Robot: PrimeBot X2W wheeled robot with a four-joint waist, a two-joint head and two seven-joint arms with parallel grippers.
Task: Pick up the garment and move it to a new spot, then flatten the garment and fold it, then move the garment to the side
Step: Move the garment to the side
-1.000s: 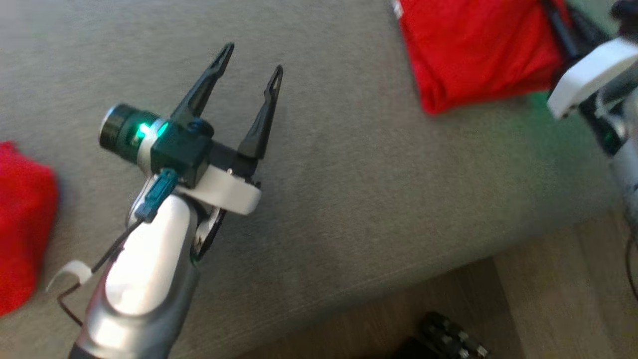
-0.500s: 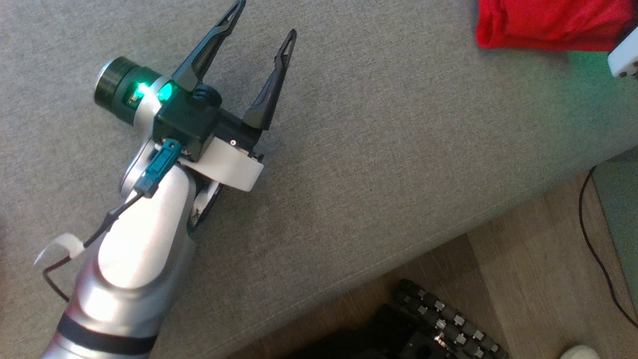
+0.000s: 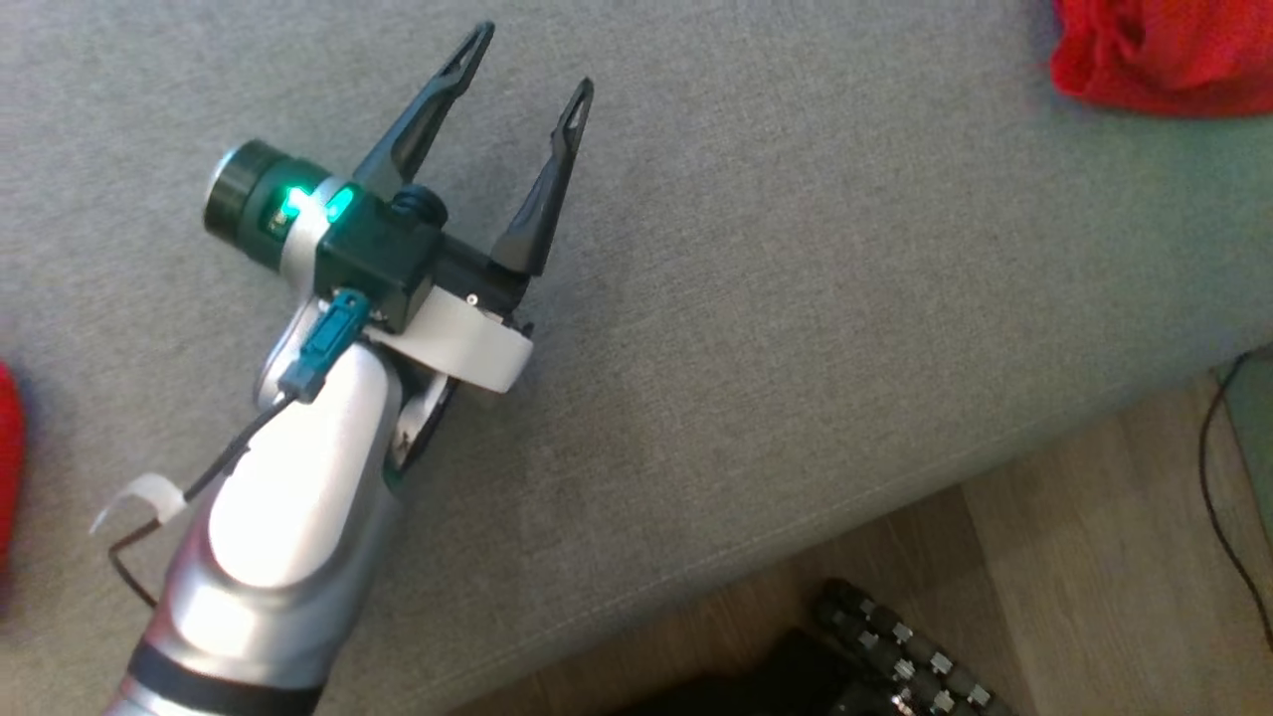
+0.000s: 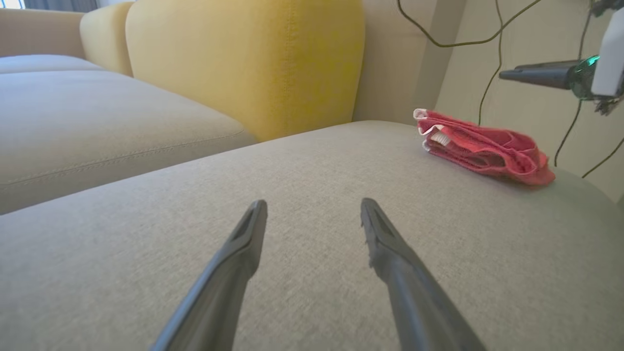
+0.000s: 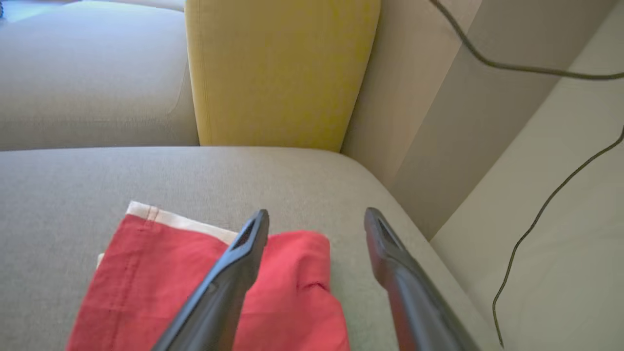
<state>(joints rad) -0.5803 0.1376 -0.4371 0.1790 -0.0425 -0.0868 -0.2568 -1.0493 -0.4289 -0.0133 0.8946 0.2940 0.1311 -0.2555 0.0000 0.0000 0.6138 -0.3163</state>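
At the far left edge of the head view, a sliver of red [image 3: 5, 467], too little to tell what. Right of it, left gripper [image 3: 533, 60] over the grey seat [image 3: 796, 298], spread wide, nothing between the prongs; bare fabric beneath in the left wrist view as well. Further right, in the upper right corner of the head view, the garment [image 3: 1154, 50]: red, folded into a flat bundle, lying near the seat's corner, well apart from the left gripper. In the right wrist view, right gripper [image 5: 317, 213] above that bundle's right end, prongs parted wide and gripping nothing; cannot tell whether its left prong touches the cloth or only crosses in front of it. Probably the last step, with the bundle set aside and released. Could go wrong on the way out: a low prong catching the top layer, dragging the fold open or tugging the bundle over the rounded edge and onto the wooden floor [image 3: 1094, 557]. Worth lifting straight up before swinging away. Count: two grippers, four prongs, both empty; one folded garment; one unidentified red patch; one yellow cushion [image 5: 282, 73] behind the seat; two dark cables [image 5: 542, 204] at the right of the right wrist view.
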